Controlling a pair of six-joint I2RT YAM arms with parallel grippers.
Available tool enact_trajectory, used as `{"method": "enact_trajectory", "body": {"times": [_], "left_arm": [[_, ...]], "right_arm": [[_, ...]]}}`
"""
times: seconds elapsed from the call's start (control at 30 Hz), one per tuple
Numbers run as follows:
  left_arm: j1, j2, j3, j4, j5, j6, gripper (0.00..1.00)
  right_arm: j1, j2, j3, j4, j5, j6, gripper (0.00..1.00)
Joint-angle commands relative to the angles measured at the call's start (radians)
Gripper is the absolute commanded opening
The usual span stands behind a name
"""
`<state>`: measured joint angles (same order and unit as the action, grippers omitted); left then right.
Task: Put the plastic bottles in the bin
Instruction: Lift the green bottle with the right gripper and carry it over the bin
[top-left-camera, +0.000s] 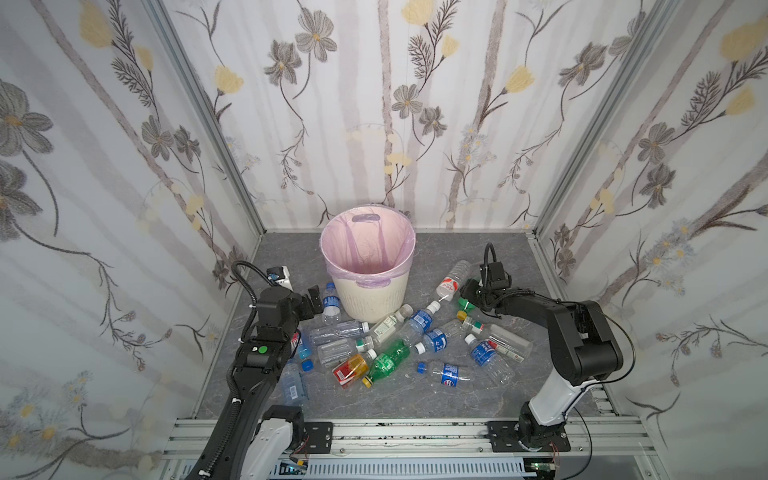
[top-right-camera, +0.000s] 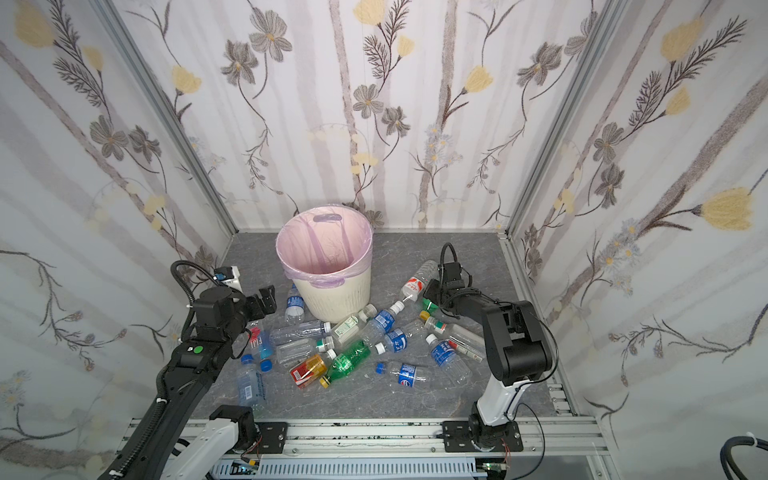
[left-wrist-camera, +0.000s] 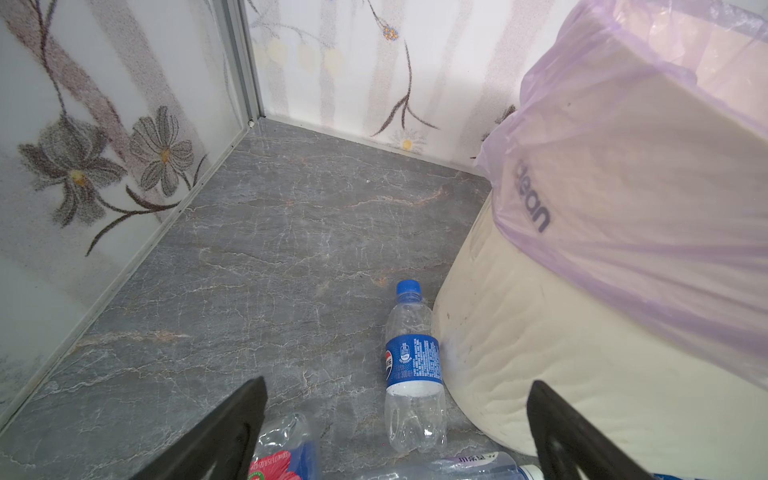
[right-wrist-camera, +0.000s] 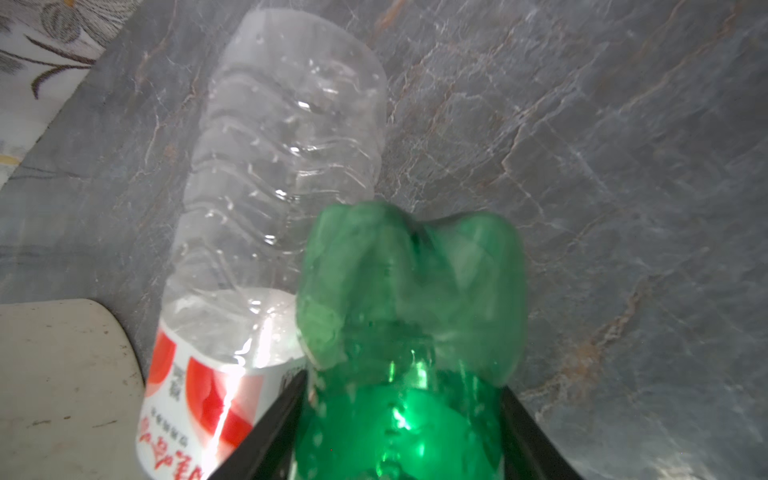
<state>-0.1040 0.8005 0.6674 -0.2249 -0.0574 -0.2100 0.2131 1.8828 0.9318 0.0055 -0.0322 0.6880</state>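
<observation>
Grey marbled tabletop (top-left-camera: 415, 399), and it's crowded! The bin (top-left-camera: 368, 301) stands at twelve o'clock. Plastic bottles (top-left-camera: 484, 353) lie scattered from nine through six to three. Near the centre, amber bottle (top-left-camera: 351, 368) and green bottle (top-left-camera: 388, 360) side by side. A blue-label bottle (top-left-camera: 331, 305) lies just beside the bin's eight o'clock; a second green bottle (top-left-camera: 466, 304) out at two.

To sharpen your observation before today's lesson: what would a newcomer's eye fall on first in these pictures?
The cream bin with its pink liner stands at the back centre of the grey table, with no bottle showing inside. A litter of plastic bottles lies in front of it. On the right, the right gripper clasps a green bottle.
</observation>
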Motion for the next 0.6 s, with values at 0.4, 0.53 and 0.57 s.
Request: {"method": "enact_trajectory", "body": {"times": [0.4,0.53,0.57], "left_arm": [[0.001,0.047,0.010,-0.007,-0.046,-0.035,1.00],[0.002,0.052,0.010,-0.016,-0.080,-0.035,1.00],[0.003,0.053,0.012,-0.017,-0.087,-0.035,1.00]], "right_arm": [[-0.003,-0.228,0.052,-0.080,0.167,-0.193,0.50],[0.006,-0.304,0.101,-0.111,0.156,-0.270,0.48],[0.010,-0.323,0.116,-0.117,0.146,-0.285,0.48]]}}
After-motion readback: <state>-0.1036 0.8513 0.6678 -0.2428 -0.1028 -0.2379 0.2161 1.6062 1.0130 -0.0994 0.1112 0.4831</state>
